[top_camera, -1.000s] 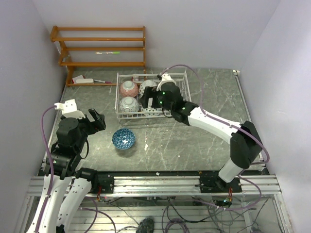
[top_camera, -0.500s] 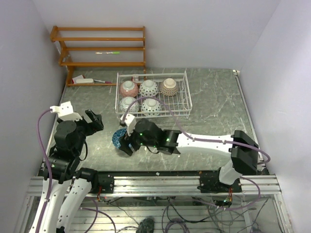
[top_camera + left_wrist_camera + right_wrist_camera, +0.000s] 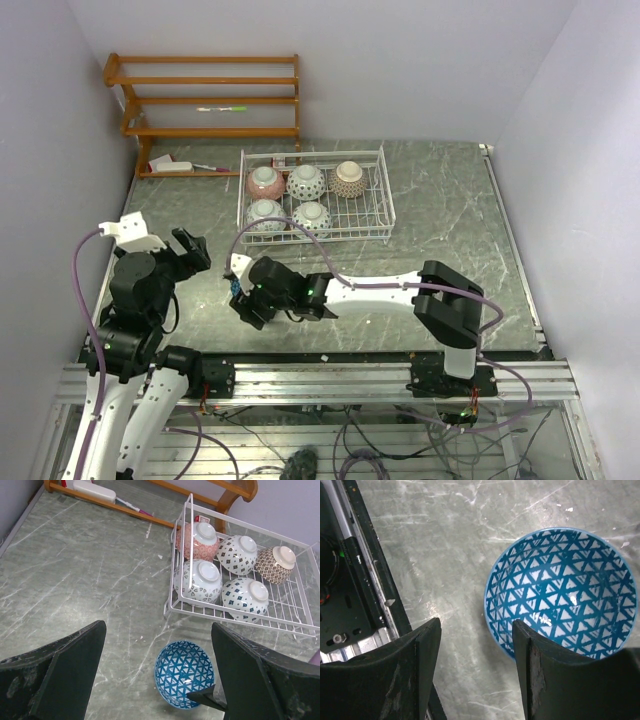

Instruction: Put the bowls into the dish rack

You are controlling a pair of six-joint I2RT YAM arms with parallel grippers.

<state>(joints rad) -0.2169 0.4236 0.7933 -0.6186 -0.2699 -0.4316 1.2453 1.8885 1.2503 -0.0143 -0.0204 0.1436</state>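
- The right gripper (image 3: 477, 675) has its jaws spread and grips nothing. One finger hangs over bare table (image 3: 445, 545), the other over the near left rim of the blue bowl (image 3: 562, 592)
- We cannot tell from the wrist view whether either finger touches the rim yet
- The blue bowl sits upright on the table, mouth up, in front of the dish rack (image 3: 370, 215) and outside it
- We judge the step to be a rim pinch: lower until one finger is inside the wall and one outside, then close gently, since glazed ceramic may slip
- The left gripper (image 3: 157, 677) is also spread wide and empty, held above the table to the left, well apart from the bowl
- Five bowls (image 3: 197, 540) rest upside down in the rack, foot rings up, filling its left side
- The rack's right part is bare wire, so we would lift clear of the low side wall, turn the bowl over and set it there
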